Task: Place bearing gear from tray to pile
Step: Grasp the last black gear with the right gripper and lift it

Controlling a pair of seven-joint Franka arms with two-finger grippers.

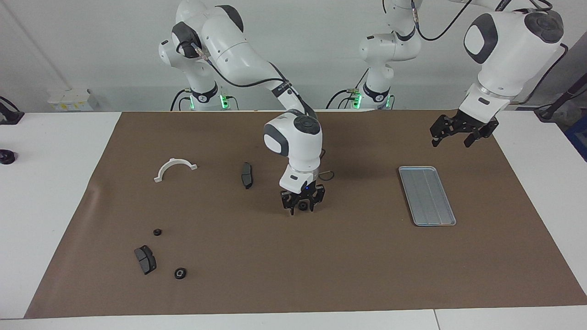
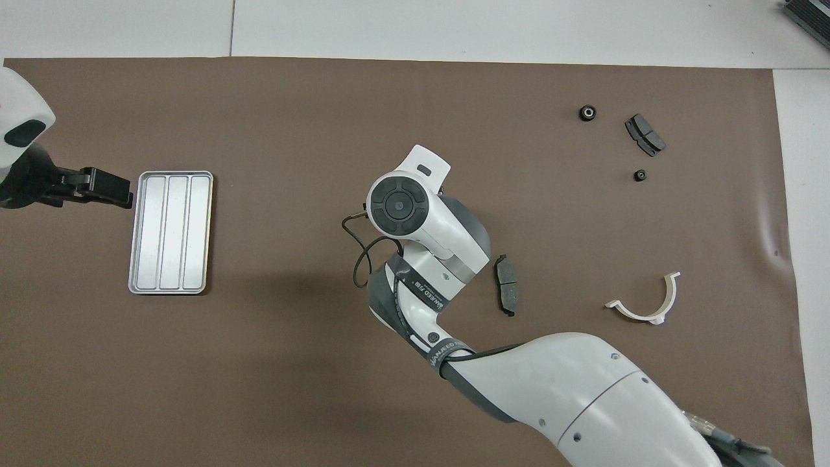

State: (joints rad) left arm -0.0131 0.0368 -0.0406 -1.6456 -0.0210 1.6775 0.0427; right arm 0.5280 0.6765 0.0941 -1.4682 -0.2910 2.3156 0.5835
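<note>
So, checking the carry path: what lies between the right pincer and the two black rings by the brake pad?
Nothing: bare mat from right pincer to black rings, facing view.
</note>
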